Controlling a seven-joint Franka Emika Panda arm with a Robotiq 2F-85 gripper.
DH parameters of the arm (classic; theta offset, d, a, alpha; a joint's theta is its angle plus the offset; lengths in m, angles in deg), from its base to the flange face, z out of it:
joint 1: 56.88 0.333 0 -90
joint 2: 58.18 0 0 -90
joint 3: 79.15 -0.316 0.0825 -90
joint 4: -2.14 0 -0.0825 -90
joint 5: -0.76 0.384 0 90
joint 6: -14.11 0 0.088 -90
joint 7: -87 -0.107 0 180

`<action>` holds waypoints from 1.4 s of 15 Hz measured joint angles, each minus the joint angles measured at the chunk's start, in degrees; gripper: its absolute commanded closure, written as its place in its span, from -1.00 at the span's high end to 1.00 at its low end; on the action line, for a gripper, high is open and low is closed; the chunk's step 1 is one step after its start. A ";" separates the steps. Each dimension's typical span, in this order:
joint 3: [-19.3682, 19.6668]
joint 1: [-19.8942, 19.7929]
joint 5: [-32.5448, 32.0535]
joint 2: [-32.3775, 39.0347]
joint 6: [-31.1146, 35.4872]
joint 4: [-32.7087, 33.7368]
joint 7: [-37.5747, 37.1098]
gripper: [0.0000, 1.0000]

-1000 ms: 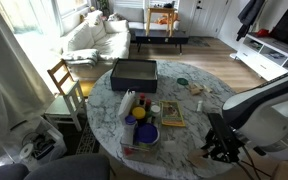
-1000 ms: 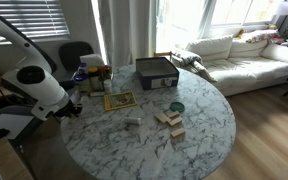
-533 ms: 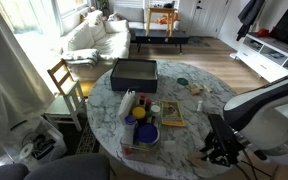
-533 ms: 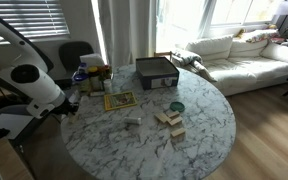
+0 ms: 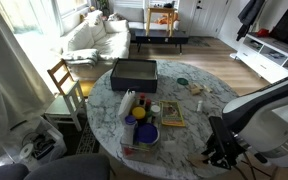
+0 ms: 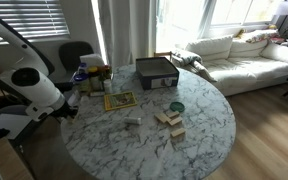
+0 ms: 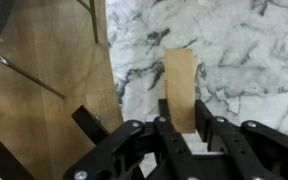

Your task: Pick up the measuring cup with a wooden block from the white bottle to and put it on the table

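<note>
Gripper clamped on a wooden block at the rim of the table

In the wrist view, left to right, come wood floor, the marble edge, then the block, its lower end pinched between the partly closed jaws. In an exterior view the white bottle is on the table's left side, just beside a blue bowl. A black box sits behind them, a framed picture mid-table, and a green disc and loose blocks further right. Bare marble lies next to the gripper. The arm bends low at the near right edge, well apart from the bottle.
</note>
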 measured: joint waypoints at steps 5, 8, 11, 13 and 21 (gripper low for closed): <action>0.00 0.00 0.00 1.28 0.20 0.00 -0.69 -0.85; 0.00 0.00 0.17 1.55 0.66 0.04 -1.74 -0.85; 0.00 0.00 0.51 1.56 0.80 0.09 -2.62 -0.85; 0.00 0.01 0.85 1.56 0.80 0.16 -3.02 -0.85; -0.21 0.38 3.56 2.17 1.99 1.15 -3.90 -0.85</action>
